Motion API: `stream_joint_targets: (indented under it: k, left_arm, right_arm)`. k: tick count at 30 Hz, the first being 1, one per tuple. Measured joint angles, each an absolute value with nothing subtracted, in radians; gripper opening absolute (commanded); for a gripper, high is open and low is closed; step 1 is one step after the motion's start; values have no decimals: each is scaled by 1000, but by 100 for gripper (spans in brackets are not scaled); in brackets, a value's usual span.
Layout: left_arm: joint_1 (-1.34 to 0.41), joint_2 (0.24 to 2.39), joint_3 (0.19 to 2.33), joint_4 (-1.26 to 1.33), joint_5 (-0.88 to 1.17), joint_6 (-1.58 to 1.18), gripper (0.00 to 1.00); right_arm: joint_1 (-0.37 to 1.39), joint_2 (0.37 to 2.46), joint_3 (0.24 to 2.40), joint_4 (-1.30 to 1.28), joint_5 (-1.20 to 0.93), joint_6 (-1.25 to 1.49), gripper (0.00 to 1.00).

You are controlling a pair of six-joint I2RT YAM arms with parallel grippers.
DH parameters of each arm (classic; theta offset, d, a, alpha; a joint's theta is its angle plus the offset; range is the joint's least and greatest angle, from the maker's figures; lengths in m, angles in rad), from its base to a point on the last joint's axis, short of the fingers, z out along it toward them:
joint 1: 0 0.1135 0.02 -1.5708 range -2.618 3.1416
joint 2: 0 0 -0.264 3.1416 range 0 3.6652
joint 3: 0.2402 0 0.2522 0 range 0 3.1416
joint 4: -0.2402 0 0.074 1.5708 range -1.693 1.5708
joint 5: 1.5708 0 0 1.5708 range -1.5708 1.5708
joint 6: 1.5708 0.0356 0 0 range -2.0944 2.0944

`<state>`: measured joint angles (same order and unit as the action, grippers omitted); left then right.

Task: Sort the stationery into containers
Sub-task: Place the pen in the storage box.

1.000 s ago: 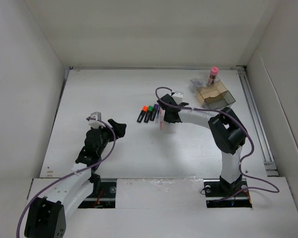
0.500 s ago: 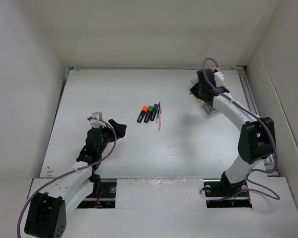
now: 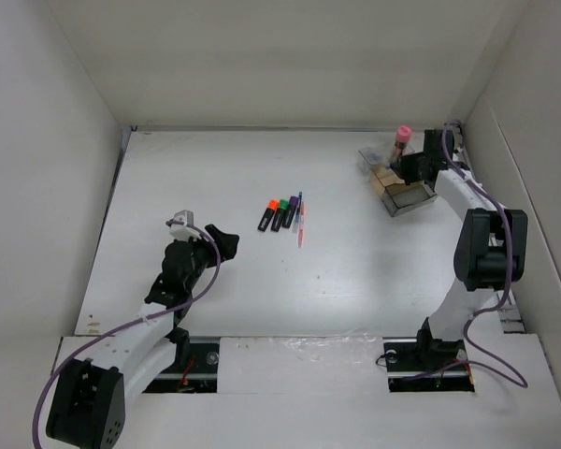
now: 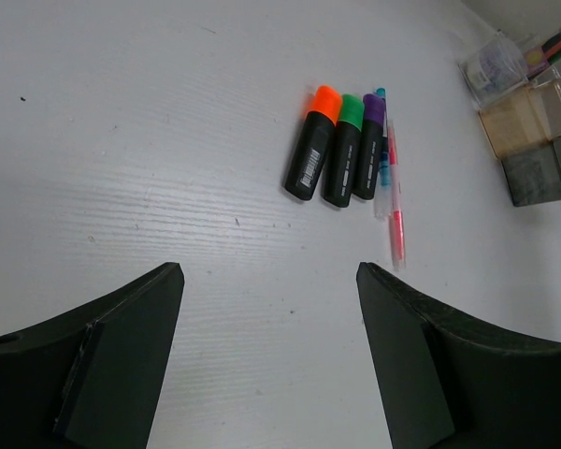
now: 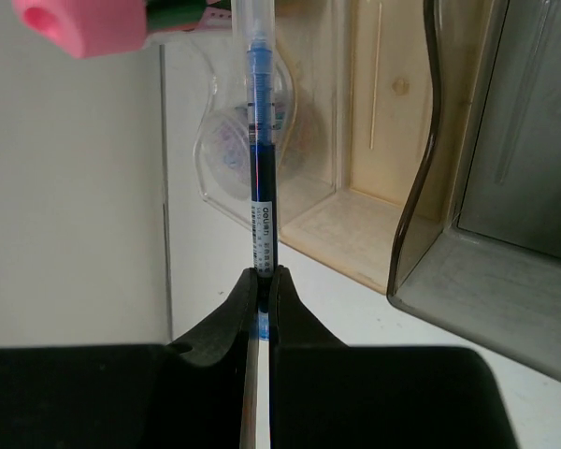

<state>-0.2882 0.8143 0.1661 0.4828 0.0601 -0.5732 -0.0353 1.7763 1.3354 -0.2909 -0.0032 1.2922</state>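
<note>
- Pen of thin clear plastic with a blue ink core (image 5: pixel 260 187) is standing upright, its lower end clamped by the right gripper (image 5: pixel 260 292); the jaws are pressing tight against the barrel.
- It is hanging just beside the clear brownish-tinted rectangular plastic box with tan wavy dividers (image 5: pixel 421 215). Whether its tip is sitting inside any compartment cannot be told.
- Behind the pen, a small clear plastic holder (image 5: pixel 226 159) is sitting next to the box, and a pink-capped marker (image 5: pixel 84 21) is showing above it.
- From overhead, the right arm is reaching to the far right side of the box (image 3: pixel 407 192), toward the far right corner of the white table (image 3: pixel 215 168).
- Well apart from the box, near the table's middle, three stubby black highlighters are lying side by side: the orange-capped highlighter (image 4: pixel 314 142), the green-capped highlighter (image 4: pixel 346 150) and the purple-capped highlighter (image 4: pixel 369 145).
- A thin bluish pen (image 4: pixel 381 154) is lying just beside the purple-capped one, and a thin pink pen (image 4: pixel 395 210) is lying just beyond it.
- The left gripper (image 4: pixel 266 281) is hovering over bare table on the near side of the highlighters, fingers spread wide and holding nothing.
</note>
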Motion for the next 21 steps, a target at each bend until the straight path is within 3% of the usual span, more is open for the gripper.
stream_joint_targets:
  k: [11, 13, 14, 17, 21]
  left_arm:
    - [-288, 834, 166, 491, 74, -573, 72]
    - [-288, 834, 166, 491, 77, -573, 72]
    - [-288, 834, 166, 491, 78, -573, 72]
    - [-288, 834, 166, 491, 79, -573, 72]
    - [-288, 834, 166, 492, 79, -573, 72]
  right_arm:
    - [-53, 1811, 1316, -257, -65, 1373, 0]
    - [-53, 1811, 1309, -253, -64, 1378, 6]
    - [-53, 1811, 1306, -253, -64, 1382, 18]
    - [-53, 1811, 1303, -251, -62, 1388, 41]
    - [-53, 1811, 1288, -242, -60, 1388, 54]
